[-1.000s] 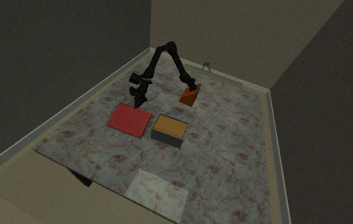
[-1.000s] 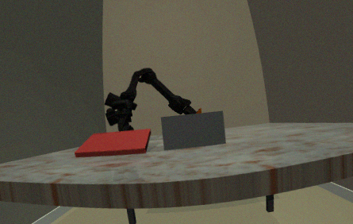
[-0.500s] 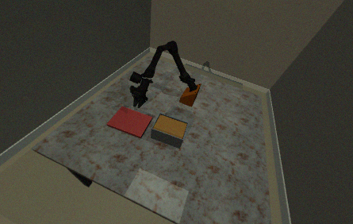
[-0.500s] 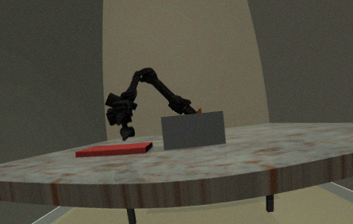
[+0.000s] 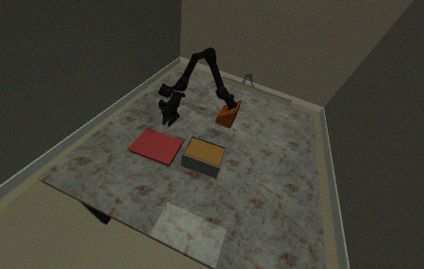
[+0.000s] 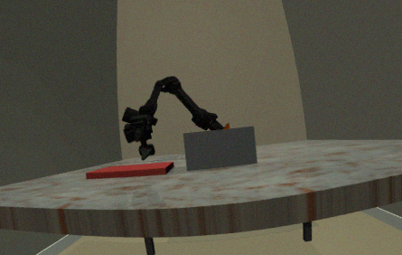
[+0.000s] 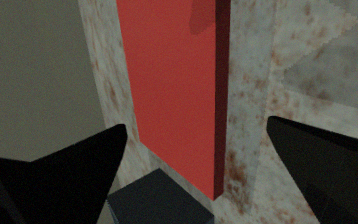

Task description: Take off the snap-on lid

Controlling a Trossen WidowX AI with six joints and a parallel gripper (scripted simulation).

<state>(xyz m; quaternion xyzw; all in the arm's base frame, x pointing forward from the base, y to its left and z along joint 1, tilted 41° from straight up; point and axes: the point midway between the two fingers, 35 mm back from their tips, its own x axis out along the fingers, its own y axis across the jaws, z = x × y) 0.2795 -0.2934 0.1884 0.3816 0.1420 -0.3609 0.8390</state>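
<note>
Lid (image 5: pixel 156 146): red, thin and rectangular, it lies flat on the mottled table (image 5: pixel 269 191), its broad face up, just beside the box and apart from it.
Lid, close up: my wrist view shows its plain red top (image 7: pixel 175 90) and one darker side edge, resting on the table surface.
Storage box (image 5: pixel 203 156): grey-walled and uncovered, its orange interior shows from above; from the side it reads as a plain grey block (image 6: pixel 220 147) standing to the right of the lid.
My gripper (image 5: pixel 170 118): fingers spread wide and holding nothing, it hangs just above the table at the lid's far edge; in the side view its tip (image 6: pixel 146 151) sits a little above the lid.
Fingers: the two dark tips (image 7: pixel 80 165) flank the lid in my wrist view without touching it.
Arm base (image 5: pixel 228 114): an orange block behind the box, well apart from the lid.
Pale patch (image 5: pixel 189 233): a lighter rectangle at the table's near edge, away from everything else.
</note>
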